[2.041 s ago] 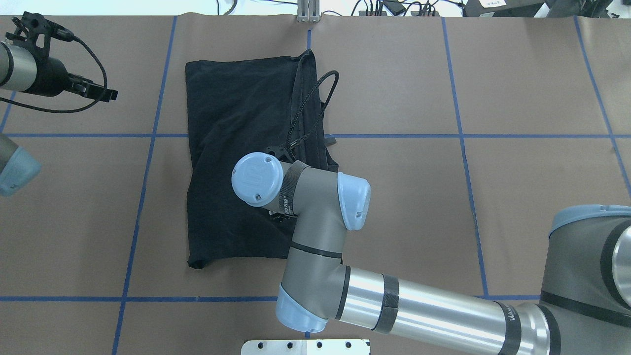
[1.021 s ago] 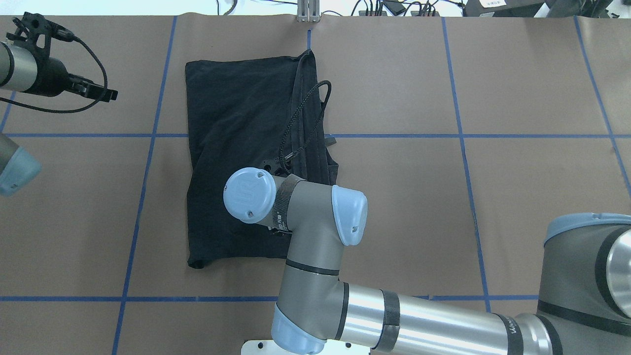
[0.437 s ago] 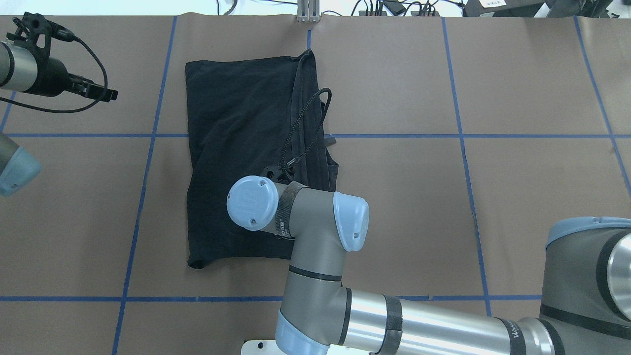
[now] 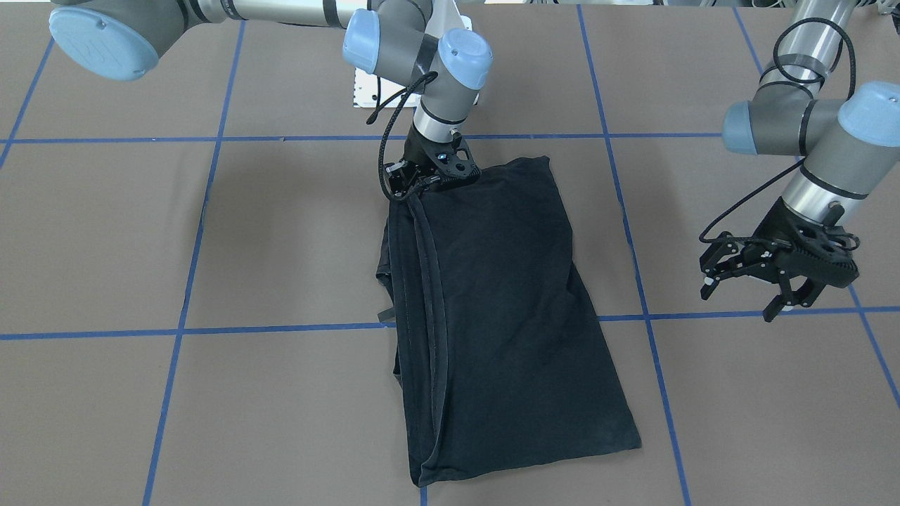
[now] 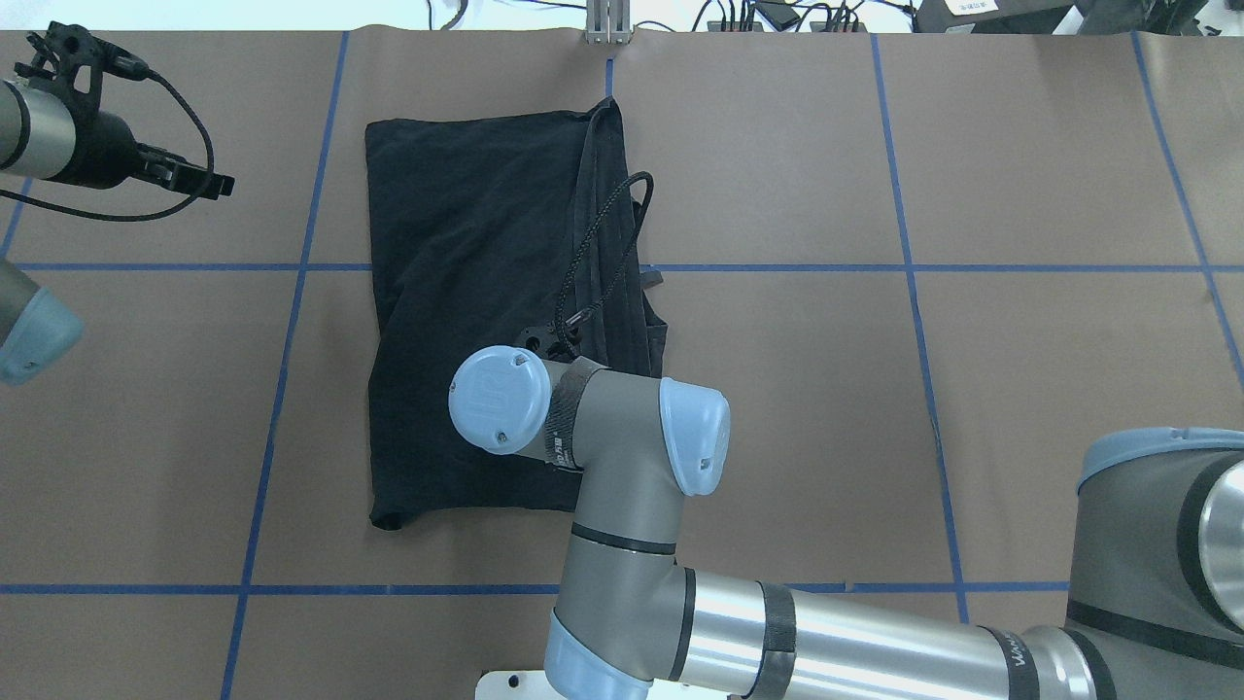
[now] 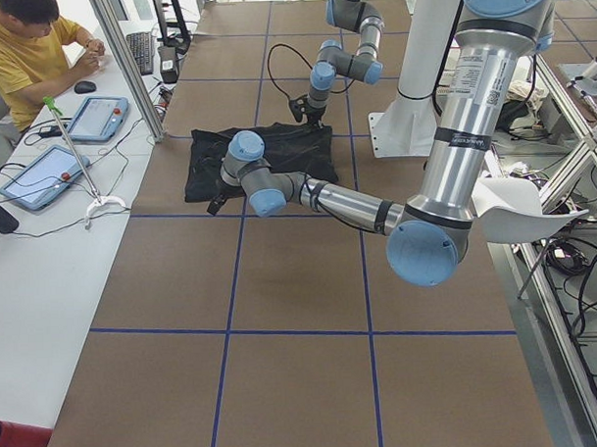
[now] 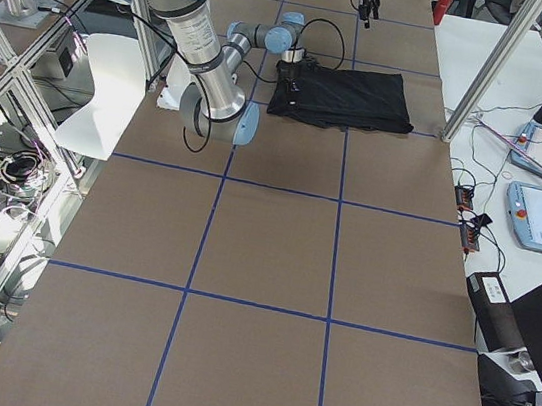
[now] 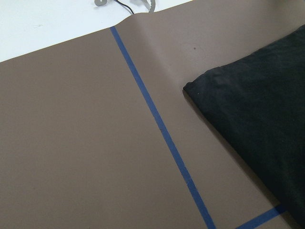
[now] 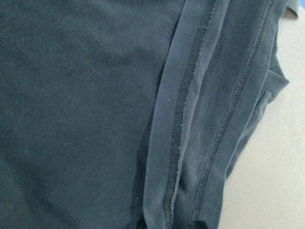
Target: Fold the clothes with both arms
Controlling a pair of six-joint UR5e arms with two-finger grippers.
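Fingertips of the right black two-finger gripper (image 4: pixel 427 184) sit on the stacked hems at the robot-side corner of the folded black cotton T-shirt (image 4: pixel 506 309), clamped or not I cannot tell, while the left gripper (image 4: pixel 745 295) hangs spread-fingered above the brown blue-taped table (image 4: pixel 281 246), well apart from it.

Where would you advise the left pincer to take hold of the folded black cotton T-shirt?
Probably the black cotton T-shirt's plain robot-side corner, opposite the right pincer at the layered hems. It lies flat, so the open left pincer should come low from the robot's left.
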